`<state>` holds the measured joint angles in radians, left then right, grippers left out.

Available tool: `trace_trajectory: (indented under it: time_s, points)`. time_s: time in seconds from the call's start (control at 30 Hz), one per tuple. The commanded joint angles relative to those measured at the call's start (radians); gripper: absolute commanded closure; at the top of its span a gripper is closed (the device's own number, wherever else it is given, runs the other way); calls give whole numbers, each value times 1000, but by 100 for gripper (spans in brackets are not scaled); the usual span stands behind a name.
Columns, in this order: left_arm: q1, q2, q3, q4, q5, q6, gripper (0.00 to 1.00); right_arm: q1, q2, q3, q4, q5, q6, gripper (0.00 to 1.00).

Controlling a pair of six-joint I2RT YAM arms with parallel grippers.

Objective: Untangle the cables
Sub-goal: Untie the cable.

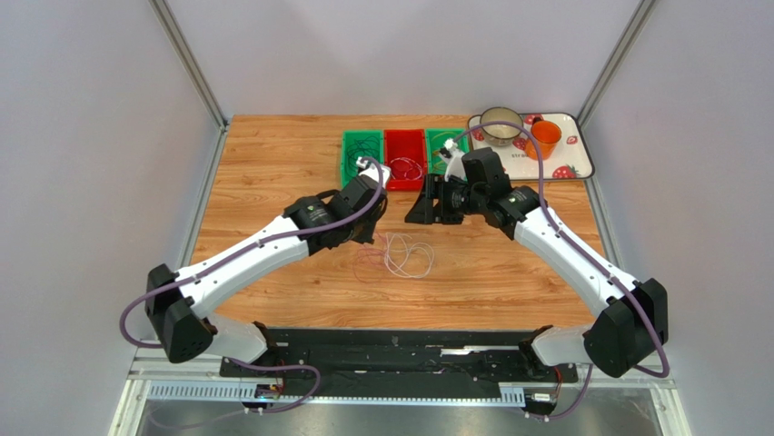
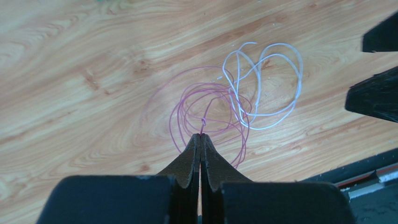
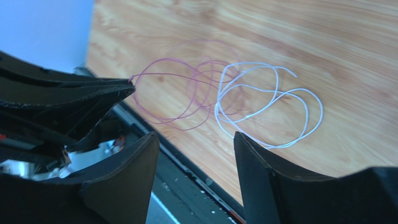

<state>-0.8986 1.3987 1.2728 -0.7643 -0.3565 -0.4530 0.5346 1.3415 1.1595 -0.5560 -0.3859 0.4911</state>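
Fingers (image 2: 189, 156) of left gripper (image 2: 201, 136) pinched shut on purple cable (image 2: 203, 122) at its twist; right gripper (image 3: 195, 139) wide open, empty. Thin, light, springy wire, likely slippery: take white cable (image 2: 300, 77) at its outer arc.

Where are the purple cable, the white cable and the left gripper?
purple cable (image 2: 204, 121), left wrist view, the small knot in its coil.
white cable (image 2: 299, 84), left wrist view, right-hand curve of its loop.
left gripper (image 2: 201, 136), left wrist view, where its shut tips meet.
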Motion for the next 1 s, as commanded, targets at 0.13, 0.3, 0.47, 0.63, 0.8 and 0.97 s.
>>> trace_trajectory:
  time_s: [0.13, 0.3, 0.47, 0.63, 0.8, 0.97]
  points:
    - [1, -197, 135, -187, -35, 174, 100, 2, 19, 88, 235, -361, -25, 30]
    - [1, -259, 135, -202, -27, 203, 100, 8, 61, 109, 307, -421, 3, 28]
    - [1, -294, 203, -245, -93, 224, 100, 31, 105, 126, 194, -305, -37, 26]
    - [4, -282, 337, -308, -182, 255, 100, 100, 131, 46, 194, -220, -42, 26]
    - [17, -260, 337, -337, -184, 189, 100, 191, 142, 16, 131, -32, -42, 26]
    - [18, -251, 79, -257, -107, 15, 82, 226, 156, -46, 117, 103, 38, 26]
